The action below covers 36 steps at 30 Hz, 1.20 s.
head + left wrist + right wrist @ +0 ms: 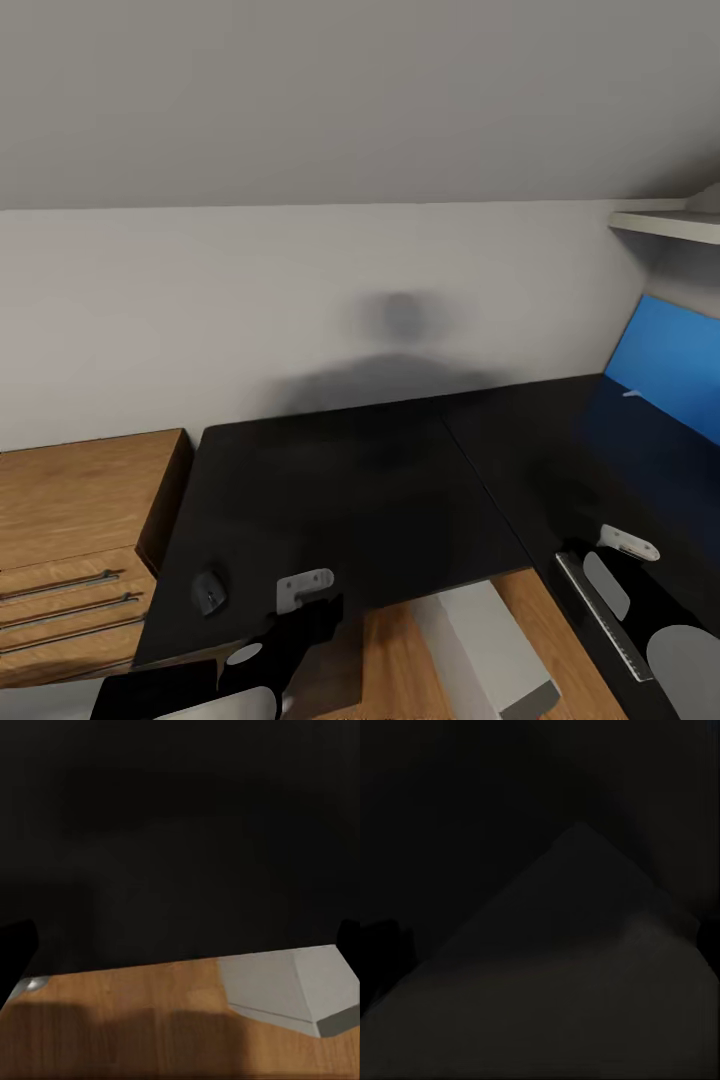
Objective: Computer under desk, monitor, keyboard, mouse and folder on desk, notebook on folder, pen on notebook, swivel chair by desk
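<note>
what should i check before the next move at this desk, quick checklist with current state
1. Mouse on the desk: ok, near the front left edge.
2. Computer under the desk: ok, the grey tower stands on the floor, partly under the top.
3. Keyboard on the desk next to the monitor: not ok, it lies by the right gripper, with no monitor on the visible top.
4. Mouse next to keyboard: not ok, they are far apart across the inner corner.
5. Left gripper free: ok, fingers open and empty.
6. Folder, notebook and pen placed: not ok.
</note>
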### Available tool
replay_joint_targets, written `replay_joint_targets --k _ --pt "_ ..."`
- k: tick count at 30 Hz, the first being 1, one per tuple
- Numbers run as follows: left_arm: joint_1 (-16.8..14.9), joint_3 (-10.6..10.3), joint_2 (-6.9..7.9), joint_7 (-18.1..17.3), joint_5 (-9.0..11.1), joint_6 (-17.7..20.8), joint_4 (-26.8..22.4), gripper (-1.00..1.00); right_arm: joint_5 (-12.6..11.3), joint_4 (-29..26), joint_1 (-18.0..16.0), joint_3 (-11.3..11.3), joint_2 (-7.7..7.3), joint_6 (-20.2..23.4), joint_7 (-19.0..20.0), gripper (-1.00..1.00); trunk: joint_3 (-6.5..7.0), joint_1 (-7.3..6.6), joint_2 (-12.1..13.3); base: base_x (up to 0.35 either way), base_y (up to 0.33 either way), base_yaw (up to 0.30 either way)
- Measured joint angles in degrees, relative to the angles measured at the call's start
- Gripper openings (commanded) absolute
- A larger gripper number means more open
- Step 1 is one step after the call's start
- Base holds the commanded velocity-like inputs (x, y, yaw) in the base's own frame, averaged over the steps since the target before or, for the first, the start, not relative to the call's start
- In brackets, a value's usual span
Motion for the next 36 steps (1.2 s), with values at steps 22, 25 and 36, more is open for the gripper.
replay_joint_targets --k 22,25,36 --pt "0.0 -0.1 0.00 0.0 0.0 0.1 0.0 1.00 0.1 -0.2 0.0 0.1 0.02 0.2 0.2 1.00 0.00 0.01 0.0 -0.058 0.039 0.000" --pt "0.0 -0.1 -0.02 0.0 0.0 0.1 0.1 1.00 0.0 -0.3 0.0 0.1 0.03 0.3 0.3 1.00 -0.01 0.00 0.0 -0.075 0.005 0.000" --pt "0.0 -0.1 -0.06 0.0 0.0 0.2 0.0 1.00 0.1 -0.2 0.0 0.1 0.07 0.2 0.2 1.00 0.00 0.00 0.0 -0.102 0.059 0.000"
